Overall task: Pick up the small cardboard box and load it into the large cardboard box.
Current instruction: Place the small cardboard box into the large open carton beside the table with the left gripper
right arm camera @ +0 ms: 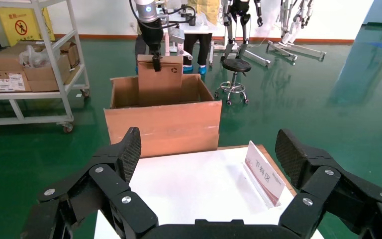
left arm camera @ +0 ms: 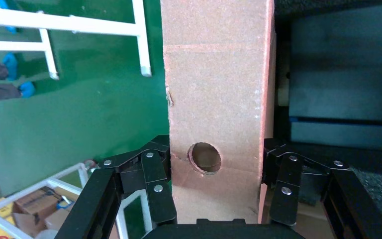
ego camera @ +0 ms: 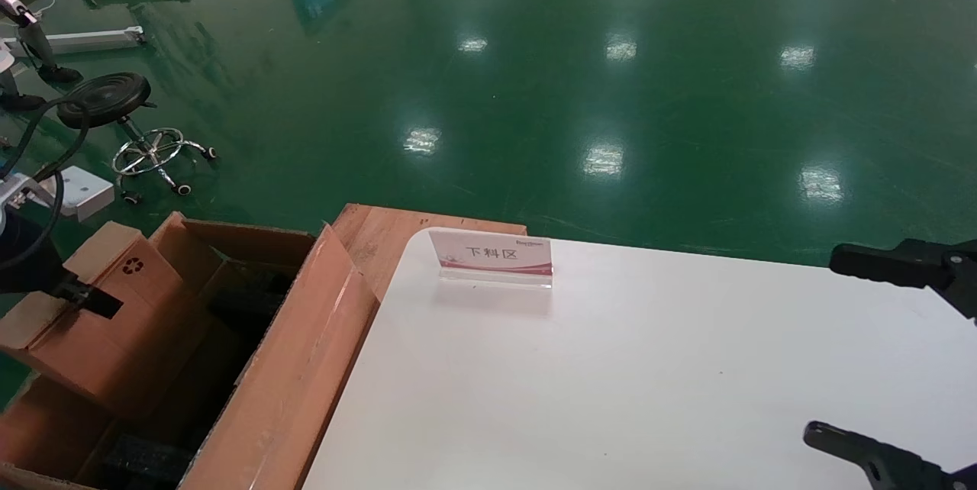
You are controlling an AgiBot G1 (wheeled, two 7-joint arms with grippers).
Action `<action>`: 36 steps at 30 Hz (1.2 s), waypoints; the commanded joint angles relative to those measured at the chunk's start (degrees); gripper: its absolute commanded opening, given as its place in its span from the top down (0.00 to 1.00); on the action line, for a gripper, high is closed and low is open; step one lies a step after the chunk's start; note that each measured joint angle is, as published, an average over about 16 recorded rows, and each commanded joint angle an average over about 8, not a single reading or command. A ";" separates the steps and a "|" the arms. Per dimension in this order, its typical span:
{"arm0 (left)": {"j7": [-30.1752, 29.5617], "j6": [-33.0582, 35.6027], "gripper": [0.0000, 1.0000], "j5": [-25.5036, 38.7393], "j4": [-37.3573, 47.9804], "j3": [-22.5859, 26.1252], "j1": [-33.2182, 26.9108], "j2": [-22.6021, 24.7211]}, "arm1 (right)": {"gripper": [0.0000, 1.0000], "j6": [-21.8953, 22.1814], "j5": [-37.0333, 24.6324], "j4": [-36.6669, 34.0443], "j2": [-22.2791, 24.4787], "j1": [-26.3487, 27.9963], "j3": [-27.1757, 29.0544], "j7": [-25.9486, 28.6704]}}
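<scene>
The left pincer [left arm camera: 214,191] pinches the plain brown small cardboard box [ego camera: 107,314], holding it partly inside the big brown flapped large cardboard box [ego camera: 290,383]. The right pincer [right arm camera: 209,159] hangs spread over the white bench [ego camera: 649,383].

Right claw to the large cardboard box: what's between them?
Mostly bare white table, with the acrylic sign off to one side, per the right wrist view. The right claw hangs open, empty.

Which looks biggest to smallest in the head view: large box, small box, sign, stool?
1. Large box, cut off by the picture's edge.
2. Small box, held in it by the left gripper.
3. Sign and stool look alike; the stool stands farther, so unsure.
</scene>
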 commanded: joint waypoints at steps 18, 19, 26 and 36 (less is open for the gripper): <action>-0.04 -5.10 1.00 -2.76 4.81 0.43 6.95 0.57 | 0.00 0.02 0.04 0.00 0.02 0.01 -0.06 -0.03; -0.15 -5.20 1.00 -2.89 4.88 0.46 7.20 0.53 | 0.00 0.03 0.04 0.00 0.02 0.01 -0.06 -0.03; -0.92 -5.25 0.37 -3.71 5.32 0.53 8.14 0.45 | 0.00 0.04 0.05 -0.01 0.03 0.01 -0.07 -0.04; -1.03 -5.12 0.00 -3.92 5.48 0.54 8.26 0.42 | 0.00 0.05 0.06 -0.02 0.04 0.00 -0.07 -0.04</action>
